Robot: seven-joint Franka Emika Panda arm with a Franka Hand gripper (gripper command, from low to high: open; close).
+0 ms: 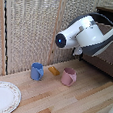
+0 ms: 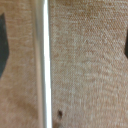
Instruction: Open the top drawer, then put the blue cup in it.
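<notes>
A: In the exterior view, where is the blue cup (image 1: 36,71)?

B: On the wooden desk (image 1: 83,98), upright, in front of the woven screen (image 1: 31,24). A small orange block (image 1: 54,71) lies between it and the pink mug (image 1: 68,76) — touching neither. A patterned plate (image 1: 1,97) sits at the exterior view's left.

A: And the arm?

B: Its white body (image 1: 83,33) reaches toward the woven screen from the exterior view's right; the pincer is hidden behind it.

A: The wrist view?

B: A blurred brown surface up close, crossed by a slim silver bar handle (image 2: 43,65). Dark fingertips (image 2: 3,42) show at both edges, wide apart — the pincer is spread, gripping nothing.

A: Any writing?

B: None legible in either view.
</notes>
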